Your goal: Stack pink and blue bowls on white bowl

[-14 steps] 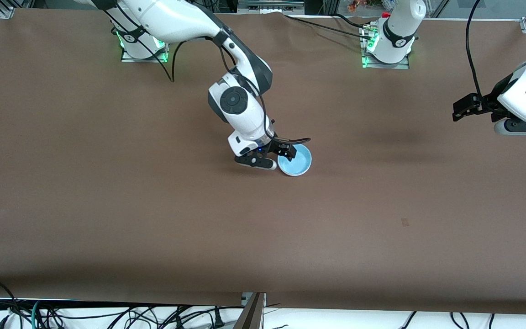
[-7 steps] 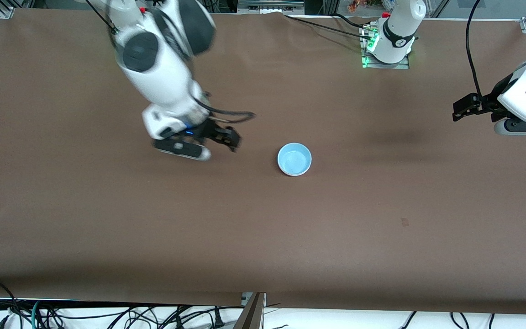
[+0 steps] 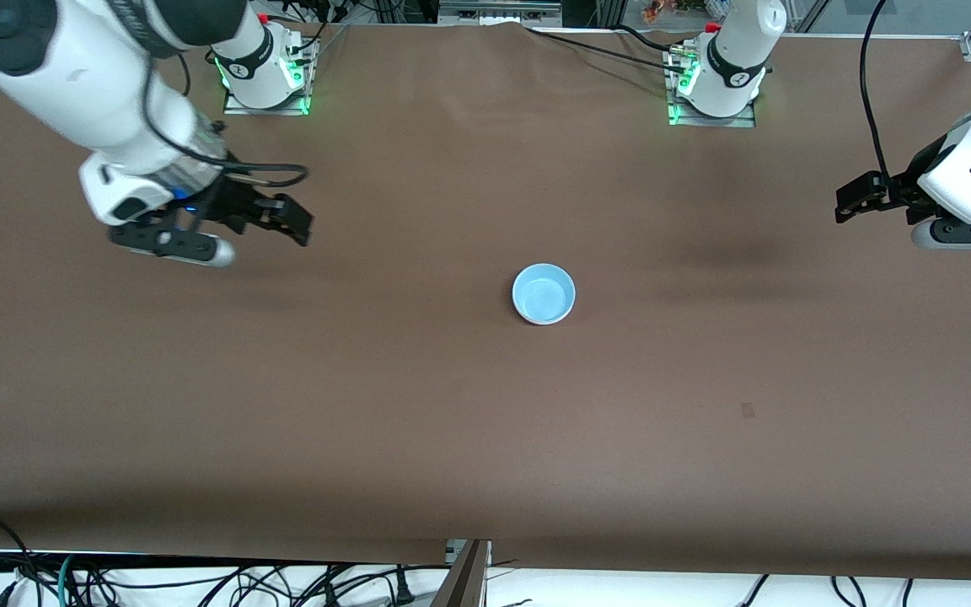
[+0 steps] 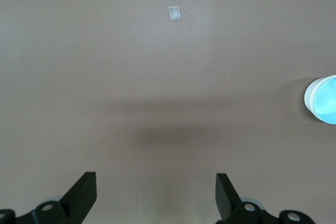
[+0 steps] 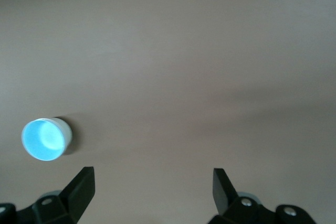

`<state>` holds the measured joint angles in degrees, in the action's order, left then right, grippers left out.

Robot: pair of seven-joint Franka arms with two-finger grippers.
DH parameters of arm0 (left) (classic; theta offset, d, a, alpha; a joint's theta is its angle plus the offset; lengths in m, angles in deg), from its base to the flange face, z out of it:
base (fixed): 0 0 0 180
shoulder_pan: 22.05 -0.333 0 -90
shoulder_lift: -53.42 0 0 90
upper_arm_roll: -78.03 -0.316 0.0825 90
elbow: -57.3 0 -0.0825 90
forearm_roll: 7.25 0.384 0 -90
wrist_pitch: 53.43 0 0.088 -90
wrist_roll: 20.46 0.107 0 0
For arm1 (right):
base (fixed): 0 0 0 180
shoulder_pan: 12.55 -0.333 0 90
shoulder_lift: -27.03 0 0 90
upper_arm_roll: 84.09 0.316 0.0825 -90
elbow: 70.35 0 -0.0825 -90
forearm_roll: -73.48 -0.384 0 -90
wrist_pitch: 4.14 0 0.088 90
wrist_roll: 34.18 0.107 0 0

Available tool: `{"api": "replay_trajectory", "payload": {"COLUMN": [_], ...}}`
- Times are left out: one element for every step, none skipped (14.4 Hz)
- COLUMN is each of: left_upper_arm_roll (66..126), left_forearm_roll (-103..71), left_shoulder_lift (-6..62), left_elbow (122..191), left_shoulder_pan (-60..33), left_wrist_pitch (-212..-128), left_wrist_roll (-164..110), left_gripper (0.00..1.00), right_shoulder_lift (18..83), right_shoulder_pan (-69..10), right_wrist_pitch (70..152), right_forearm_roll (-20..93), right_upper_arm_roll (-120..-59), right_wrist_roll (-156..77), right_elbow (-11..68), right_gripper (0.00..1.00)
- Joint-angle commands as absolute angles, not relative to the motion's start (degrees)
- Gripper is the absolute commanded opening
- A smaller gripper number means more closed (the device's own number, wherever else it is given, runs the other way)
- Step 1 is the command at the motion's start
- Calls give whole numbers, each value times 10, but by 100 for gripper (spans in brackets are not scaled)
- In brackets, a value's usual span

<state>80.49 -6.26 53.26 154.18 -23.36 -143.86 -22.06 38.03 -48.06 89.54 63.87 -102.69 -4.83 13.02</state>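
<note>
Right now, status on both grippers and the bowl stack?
Right gripper open, empty, over table toward its own end. Left gripper open, waiting at its end. Blue bowl tops stack mid-table; lower bowls not discernible. Nothing in the way.

The right gripper (image 3: 279, 221) hangs empty with fingers spread; the left gripper (image 3: 861, 196) waits, fingers also spread wide
</note>
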Motion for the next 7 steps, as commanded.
{"api": "replay_trajectory", "payload": {"left_upper_arm_roll": [803,803,803,803,803,803,803], "left_forearm_roll": [-71,-71,-71,-71,-71,-71,-71], "left_shoulder_lift": [534,534,534,534,534,534,534], "left_elbow": [1536,1536,1536,1536,1536,1536,1536], "left_shoulder_pan": [-234,-234,-234,-234,-234,-234,-234], "left_wrist_pitch": [-1428,-1428,-1428,-1428,-1428,-1428,-1428], "left_wrist_roll": [-206,-206,-206,-206,-206,-207,-206], "left_gripper": [100,100,100,100,100,100,100], "right_shoulder_lift": [364,330,294,284,268,257,253], "right_shoulder_pan": [-487,-481,-476,-464,-439,-408,-358], "right_wrist_pitch": [859,868,873,872,872,875,877], "right_forearm_roll": [630,640,641,646,656,667,678], "right_upper_arm_roll": [-1084,-1084,-1096,-1098,-1085,-1050,-1002], "right_wrist_roll": [-110,-126,-149,-182,-201,-211,-220], "right_elbow": [145,175,215,226,244,255,261], "right_gripper": [99,99,99,99,99,99,99]}}
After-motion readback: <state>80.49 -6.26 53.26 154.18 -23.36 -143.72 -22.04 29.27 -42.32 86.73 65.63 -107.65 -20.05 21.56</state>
